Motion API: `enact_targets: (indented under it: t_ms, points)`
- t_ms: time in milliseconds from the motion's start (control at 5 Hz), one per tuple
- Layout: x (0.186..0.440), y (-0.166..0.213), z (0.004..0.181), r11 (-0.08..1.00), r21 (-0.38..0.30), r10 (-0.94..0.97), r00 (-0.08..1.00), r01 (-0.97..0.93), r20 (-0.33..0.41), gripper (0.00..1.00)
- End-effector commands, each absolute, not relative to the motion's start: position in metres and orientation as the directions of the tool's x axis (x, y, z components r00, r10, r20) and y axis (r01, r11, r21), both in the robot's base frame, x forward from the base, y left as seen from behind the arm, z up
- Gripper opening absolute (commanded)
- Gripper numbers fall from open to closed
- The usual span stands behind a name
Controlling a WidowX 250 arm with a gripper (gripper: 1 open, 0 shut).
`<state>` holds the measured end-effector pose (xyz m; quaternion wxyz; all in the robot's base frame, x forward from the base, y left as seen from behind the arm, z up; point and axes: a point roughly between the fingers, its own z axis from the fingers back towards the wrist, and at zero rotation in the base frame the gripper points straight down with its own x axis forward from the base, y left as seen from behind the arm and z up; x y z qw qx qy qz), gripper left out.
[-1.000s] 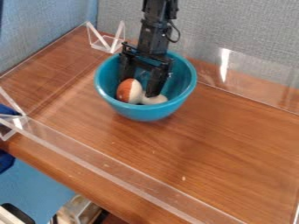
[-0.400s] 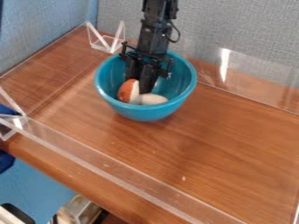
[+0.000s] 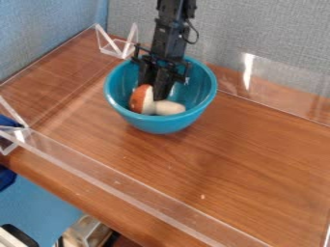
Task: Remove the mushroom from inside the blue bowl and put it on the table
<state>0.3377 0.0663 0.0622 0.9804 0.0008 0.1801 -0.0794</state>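
The blue bowl (image 3: pixel 157 123) stands on the brown wooden table (image 3: pixel 245 164), towards the back left. Inside it lies the mushroom (image 3: pixel 139 97), orange-red cap to the left and cream stem running right across the bowl's floor. My black gripper (image 3: pixel 157 91) reaches steeply down into the bowl from behind. Its fingers are drawn together on the mushroom, just right of the cap. The fingertips themselves are partly hidden by the mushroom.
Low clear acrylic walls edge the table: one along the front (image 3: pixel 116 183), one at the back right (image 3: pixel 277 82), one on the left (image 3: pixel 15 130). A grey-blue cloth backdrop (image 3: pixel 258 29) hangs behind. Bare wood lies in front and to the right of the bowl.
The fingers, spread wide in the bowl a second ago, have closed in on the mushroom. The mushroom has turned a little between them. The arm has risen slightly.
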Motion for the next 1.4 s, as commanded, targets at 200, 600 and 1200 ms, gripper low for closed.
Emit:
enact_targets:
  t_ms: [200,600,1200]
  points:
    - [0.338,0.066,0.136,0.986,0.016,-0.159,0.968,0.166,-0.196,0.0]
    - [0.331,0.032,0.192,0.972,0.036,-0.23,0.969,0.234,-0.095,0.0]
    - [0.323,-0.071,0.16,0.881,-0.012,-0.47,0.87,0.473,-0.147,0.0]
